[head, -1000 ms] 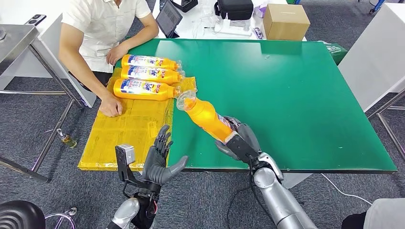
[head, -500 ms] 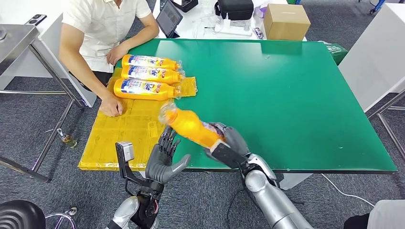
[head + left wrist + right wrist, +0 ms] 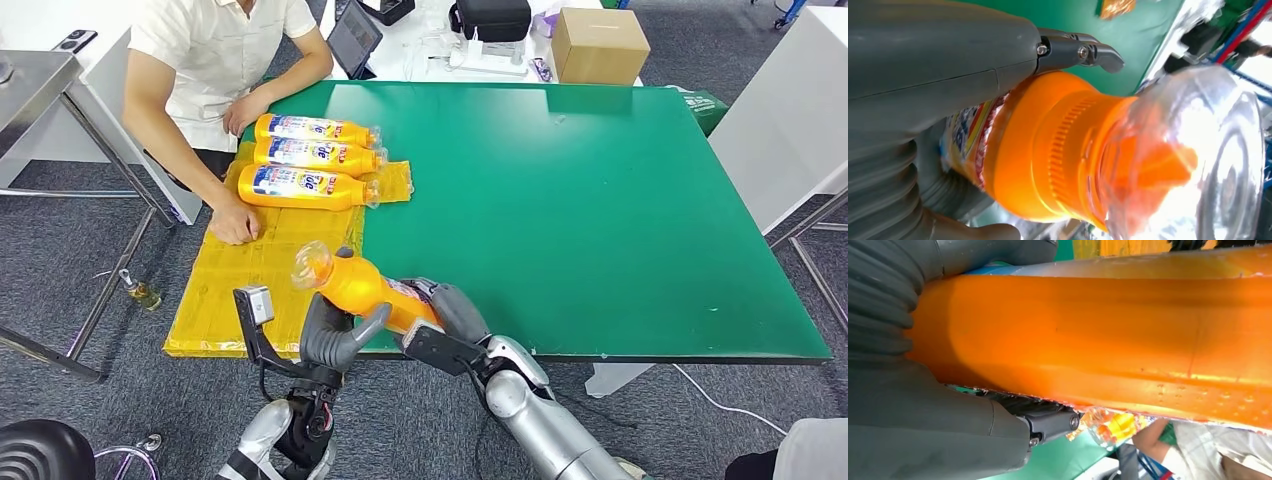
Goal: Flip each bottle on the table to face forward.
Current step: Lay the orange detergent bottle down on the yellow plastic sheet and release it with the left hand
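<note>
Three orange bottles with blue-and-white labels lie side by side on yellow sheeting at the desk's far left, clear caps pointing right. A fourth orange bottle is held tilted above the near edge, its clear cap toward the left.

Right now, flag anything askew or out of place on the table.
Three bottles lie neatly on the yellow sheet. The fourth bottle is off the table, tilted, held between both hands at the near edge. Nothing spilled.
</note>
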Tool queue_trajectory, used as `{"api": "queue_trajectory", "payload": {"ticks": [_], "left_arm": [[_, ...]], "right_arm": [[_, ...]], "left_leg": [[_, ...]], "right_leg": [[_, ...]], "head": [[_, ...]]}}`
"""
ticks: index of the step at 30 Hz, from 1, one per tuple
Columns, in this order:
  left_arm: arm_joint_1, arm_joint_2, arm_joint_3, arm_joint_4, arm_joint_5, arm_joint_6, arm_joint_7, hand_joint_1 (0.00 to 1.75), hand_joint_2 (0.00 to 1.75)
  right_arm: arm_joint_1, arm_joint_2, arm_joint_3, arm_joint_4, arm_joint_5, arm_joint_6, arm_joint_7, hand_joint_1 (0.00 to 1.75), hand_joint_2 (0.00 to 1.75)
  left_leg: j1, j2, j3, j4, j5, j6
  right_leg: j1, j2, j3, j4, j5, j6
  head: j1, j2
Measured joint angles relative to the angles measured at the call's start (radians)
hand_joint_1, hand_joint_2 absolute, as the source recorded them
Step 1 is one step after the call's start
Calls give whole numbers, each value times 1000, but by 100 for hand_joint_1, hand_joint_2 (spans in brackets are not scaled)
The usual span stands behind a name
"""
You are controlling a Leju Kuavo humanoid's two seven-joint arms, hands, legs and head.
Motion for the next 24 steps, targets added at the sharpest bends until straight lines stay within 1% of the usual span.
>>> {"api": "queue_trajectory", "payload": {"ticks": [3, 9, 14, 24], "left_arm": [[-7, -6, -3, 11, -6, 21, -4, 0, 175], [-32, -17, -19, 73, 65, 16, 32, 0, 175], [-52, -24, -23, 118, 90, 7, 37, 0, 175], [-64, -30, -27, 151, 94, 7, 37, 0, 175]], "right_arm": [[0, 4, 15, 0, 7, -16, -2, 156, 175], [2, 6, 41, -10, -16, -23, -1, 155, 175], [3, 6, 44, -13, -26, -24, 1, 155, 175], [3, 6, 44, -13, -27, -24, 3, 155, 175]], "left_leg": [[0, 0, 0, 0, 0, 0], [0, 0, 0, 0, 0, 0], [0, 0, 0, 0, 0, 0], [0, 0, 0, 0, 0, 0]], "right_leg": [[0, 0, 0, 0, 0, 0], [0, 0, 0, 0, 0, 0], [0, 0, 0, 0, 0, 0], [0, 0, 0, 0, 0, 0]], "head": [[0, 0], [0, 0], [0, 0], [0, 0]]}}
